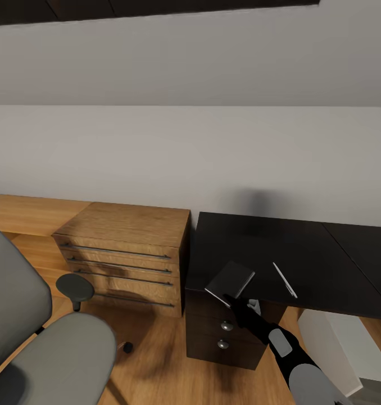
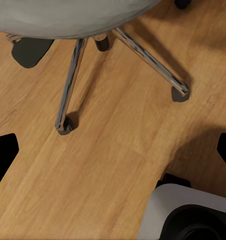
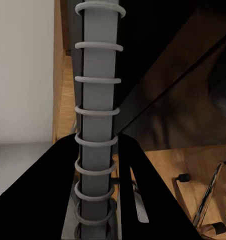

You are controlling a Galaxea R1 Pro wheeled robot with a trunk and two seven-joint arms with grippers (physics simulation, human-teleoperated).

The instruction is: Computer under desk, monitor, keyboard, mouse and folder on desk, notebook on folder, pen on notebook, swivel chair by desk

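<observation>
Grips the notebook (image 1: 231, 279) tight in the right gripper (image 1: 241, 306) at the front edge of the desk (image 1: 303, 253), near the pen (image 1: 284, 279). Holds the left gripper (image 2: 113, 152) wide apart over the floor by the chair (image 1: 44, 337). Looks early on: stacking and chair left to do.

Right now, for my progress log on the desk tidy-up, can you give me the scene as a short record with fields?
Right hand: shut on the dark grey spiral-bound notebook, at the front edge of the glossy black desk
Left hand: open, above the wooden floor near the grey upholstered swivel chair
Thin white pen: lying on the desk, right of the notebook, apart
Low oak chest: left of the desk
</observation>
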